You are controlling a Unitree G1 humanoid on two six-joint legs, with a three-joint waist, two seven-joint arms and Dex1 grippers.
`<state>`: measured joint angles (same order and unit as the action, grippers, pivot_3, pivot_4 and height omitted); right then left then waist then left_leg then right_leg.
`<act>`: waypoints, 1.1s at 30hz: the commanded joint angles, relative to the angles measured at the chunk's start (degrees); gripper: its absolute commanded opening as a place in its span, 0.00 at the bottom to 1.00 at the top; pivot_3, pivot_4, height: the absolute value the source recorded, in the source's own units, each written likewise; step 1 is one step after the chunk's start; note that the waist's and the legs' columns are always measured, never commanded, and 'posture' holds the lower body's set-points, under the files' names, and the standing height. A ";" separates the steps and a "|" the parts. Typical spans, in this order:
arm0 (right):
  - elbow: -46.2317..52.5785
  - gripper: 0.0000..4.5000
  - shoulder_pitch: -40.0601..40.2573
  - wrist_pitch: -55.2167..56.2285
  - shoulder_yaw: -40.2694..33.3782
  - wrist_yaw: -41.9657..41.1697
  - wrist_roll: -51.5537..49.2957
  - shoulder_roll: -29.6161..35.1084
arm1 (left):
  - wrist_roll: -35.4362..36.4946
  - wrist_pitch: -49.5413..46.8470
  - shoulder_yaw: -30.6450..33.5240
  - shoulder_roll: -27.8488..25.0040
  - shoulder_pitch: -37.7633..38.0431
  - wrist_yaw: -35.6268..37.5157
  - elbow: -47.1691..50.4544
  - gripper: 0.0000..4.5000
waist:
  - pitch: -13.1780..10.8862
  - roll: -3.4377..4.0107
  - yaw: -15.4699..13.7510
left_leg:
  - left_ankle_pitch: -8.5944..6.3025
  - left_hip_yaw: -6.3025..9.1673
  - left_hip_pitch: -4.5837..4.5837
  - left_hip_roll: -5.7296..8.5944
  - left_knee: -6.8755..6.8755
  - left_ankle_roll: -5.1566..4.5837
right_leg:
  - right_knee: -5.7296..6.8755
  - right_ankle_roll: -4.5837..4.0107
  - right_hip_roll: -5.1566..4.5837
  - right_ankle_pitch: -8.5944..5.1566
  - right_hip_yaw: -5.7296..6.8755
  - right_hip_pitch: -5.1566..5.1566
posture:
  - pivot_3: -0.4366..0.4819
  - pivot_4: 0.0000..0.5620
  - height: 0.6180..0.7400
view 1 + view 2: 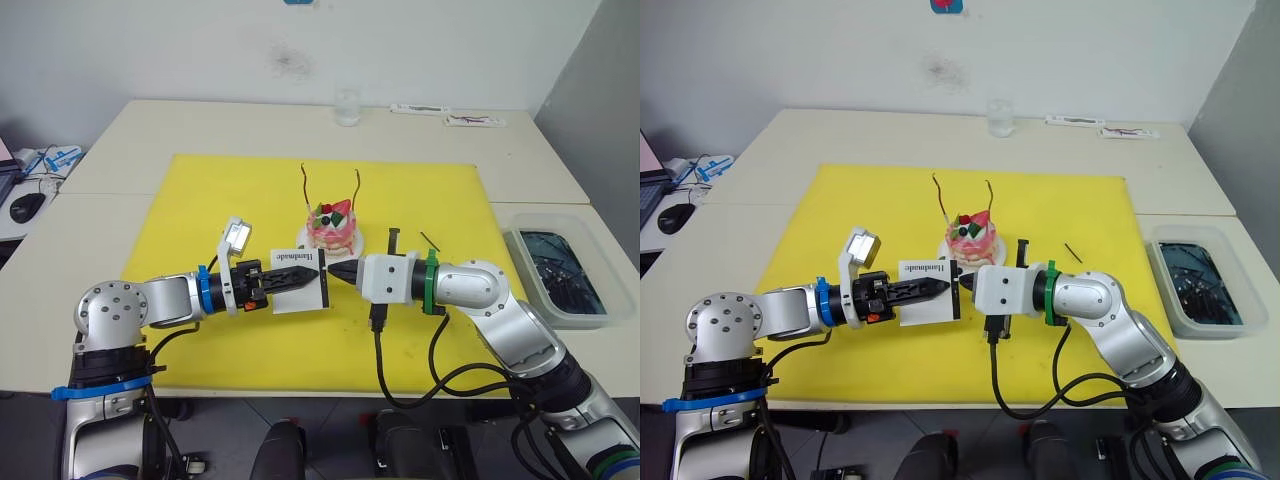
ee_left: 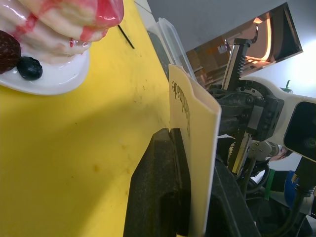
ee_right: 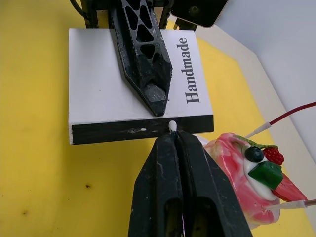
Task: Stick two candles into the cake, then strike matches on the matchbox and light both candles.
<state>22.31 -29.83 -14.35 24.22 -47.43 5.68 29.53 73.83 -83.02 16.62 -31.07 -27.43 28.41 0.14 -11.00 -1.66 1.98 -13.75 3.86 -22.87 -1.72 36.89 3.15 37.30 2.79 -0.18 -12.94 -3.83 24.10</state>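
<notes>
Yellow matting [image 1: 200, 200] covers the middle of the pale counter [image 1: 150, 125]; near its centre sits the cake [image 1: 331, 226] on a small white plate, with the two candles [image 1: 304, 186] standing up out of it, their curved tips apart. Just in front of the cake the left claw [image 1: 290, 277] is clamped flat on the matchbox [image 1: 300, 278], holding it above the mat with the lettered face up; the right claw [image 1: 336, 271] meets the box from the opposite side, its fingers pressed together on a match [image 3: 172, 125]. From the head views that match is too small to make out; the right wrist view shows its pale head poking out of the closed fingertips and touching the black striking strip [image 3: 143, 130] along the box edge, with one left finger [image 3: 143, 54] lying across the white face beside the word Handmade. The left wrist view shows the box edge-on, pinched between the two black fingers, with the cake's plate [image 2: 54, 79] close by. A second match [image 1: 431, 240] lies on the mat to the robot's right of the cake, well apart from both claws. At the counter's far edge stands a clear glass [image 1: 346, 106]; a clear tray [image 1: 560, 275] sits off the mat on the right.
</notes>
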 commanded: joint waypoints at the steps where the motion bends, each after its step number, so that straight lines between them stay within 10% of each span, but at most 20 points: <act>1: 1.47 0.00 0.17 1.13 -0.67 0.28 0.59 -0.11 | 1.14 0.17 0.42 0.50 -0.84 -0.01 0.91 0.00 | 0.00 0.00 0.00 | 0.00 0.00 0.00 0.00 0.00 0.00 | 0.00 0.00 0.00 0.00 0.00 0.00 | 0.48 0.27 1.00; 33: 0.86 0.00 1.67 1.73 -1.03 -0.85 1.57 0.45 | 2.50 0.17 1.39 1.25 -0.87 -1.05 1.25 0.00 | 0.00 0.00 0.00 | 0.00 0.00 0.01 0.00 0.00 0.00 | 0.01 0.00 0.00 0.00 0.00 0.00 | 0.48 0.27 1.00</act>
<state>21.52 -28.07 -13.05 23.82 -48.05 7.36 29.98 74.19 -83.36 16.72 -30.04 -27.56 26.89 0.13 -11.00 -1.66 1.98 -13.75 3.86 -22.87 -1.72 36.89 3.16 37.30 2.79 -0.18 -12.94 -3.83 24.10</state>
